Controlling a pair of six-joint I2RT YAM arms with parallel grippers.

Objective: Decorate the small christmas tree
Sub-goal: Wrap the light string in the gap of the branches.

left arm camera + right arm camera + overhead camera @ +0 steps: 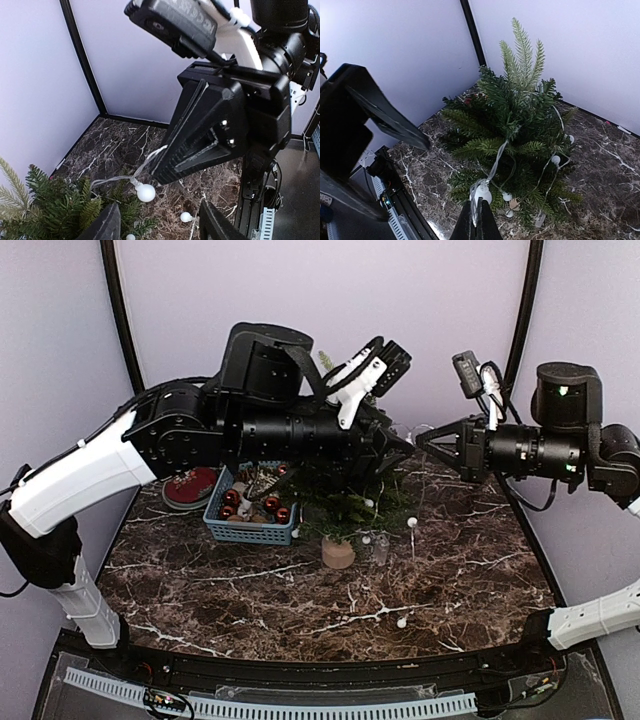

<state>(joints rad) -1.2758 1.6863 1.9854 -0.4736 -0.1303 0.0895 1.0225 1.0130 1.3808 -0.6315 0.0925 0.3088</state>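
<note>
Surroundings: blue basket point(250, 532) of red baubles point(272, 504) stands just left of the small christmas tree point(350, 498), with a red dish point(190, 487) at the basket's far-left corner. My left arm point(290, 425) spans above both and hides the tree's crown from overhead. My right end effector point(477, 212) is clenched on the light string point(495, 162), one white bulb point(482, 192) at its tips. My left end effector point(160, 225) is released, facing it. The tree stands mid-tabletop point(250, 600) on dark, white-veined marble, enclosed by pale lilac walls point(320, 300).
</note>
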